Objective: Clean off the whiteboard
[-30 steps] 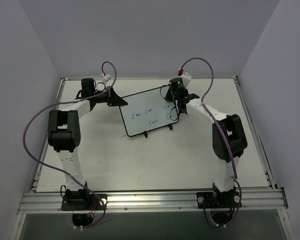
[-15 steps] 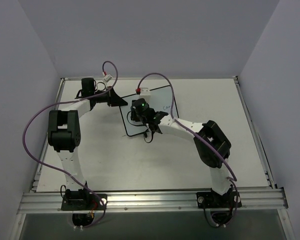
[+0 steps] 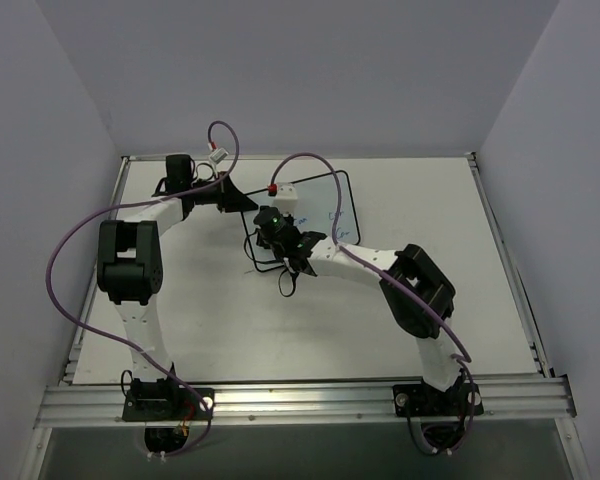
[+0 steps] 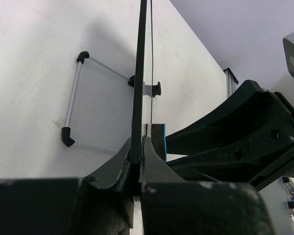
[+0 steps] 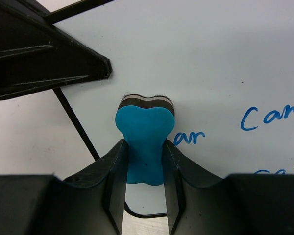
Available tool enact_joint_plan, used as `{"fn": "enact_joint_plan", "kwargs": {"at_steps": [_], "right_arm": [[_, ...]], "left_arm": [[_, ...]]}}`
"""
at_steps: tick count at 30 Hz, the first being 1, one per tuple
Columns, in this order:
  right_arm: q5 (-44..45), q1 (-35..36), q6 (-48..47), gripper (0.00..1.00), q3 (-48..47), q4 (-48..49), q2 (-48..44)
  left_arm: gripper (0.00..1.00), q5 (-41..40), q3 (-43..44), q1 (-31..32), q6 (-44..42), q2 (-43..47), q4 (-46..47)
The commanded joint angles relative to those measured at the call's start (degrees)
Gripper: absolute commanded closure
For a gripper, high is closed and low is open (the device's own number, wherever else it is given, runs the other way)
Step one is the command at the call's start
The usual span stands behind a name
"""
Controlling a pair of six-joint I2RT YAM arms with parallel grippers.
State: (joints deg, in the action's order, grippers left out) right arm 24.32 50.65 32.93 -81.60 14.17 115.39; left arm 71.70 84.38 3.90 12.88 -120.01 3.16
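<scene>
Small black-framed whiteboard (image 3: 328, 205) stands mid-far on the white table (image 3: 210, 310), left gripper (image 4: 138, 147) clamped tight on its left frame edge (light, stiff, slick, probably tippy: grip the rim, not the face), right gripper (image 5: 144, 149) closed on a blue bone-shaped eraser (image 5: 144, 120) set against its face.

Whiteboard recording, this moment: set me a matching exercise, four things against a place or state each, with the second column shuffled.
Things:
1. left gripper
2. right gripper
3. eraser
4. writing

Places or states:
A. blue words, right of the eraser in the right wrist view
B. shut on the eraser
C. blue body, dark felt layer toward the whiteboard
D. clamped on the whiteboard's frame edge

Pairs: 1-D, 2-B, 3-C, 4-A
</scene>
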Motion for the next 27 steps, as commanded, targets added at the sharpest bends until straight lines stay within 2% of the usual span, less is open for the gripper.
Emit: {"fn": "enact_joint_plan", "kwargs": {"at_steps": [1, 7, 15, 21, 27], "right_arm": [[8.6, -5.8, 2.4, 1.0, 3.9, -2.3, -0.1], [5.9, -11.6, 0.7, 1.0, 9.7, -1.2, -3.9], [1.5, -18.4, -3.7, 1.0, 11.6, -0.1, -4.8], [-1.2, -14.1, -4.5, 1.0, 10.2, 2.3, -5.2], [0.8, -4.8, -2.6, 1.0, 9.4, 4.8, -5.7]], "left_arm": [[0.98, -0.9, 0.7, 2.0, -8.1, 1.7, -1.2], [0.98, -0.9, 0.5, 2.0, -8.1, 1.9, -1.0], [0.98, -0.9, 0.3, 2.0, -8.3, 1.9, -1.1], [0.98, -0.8, 0.7, 1.9, -8.1, 1.4, -1.1], [0.98, -1.0, 0.9, 1.9, -8.6, 1.6, -1.8]]}}
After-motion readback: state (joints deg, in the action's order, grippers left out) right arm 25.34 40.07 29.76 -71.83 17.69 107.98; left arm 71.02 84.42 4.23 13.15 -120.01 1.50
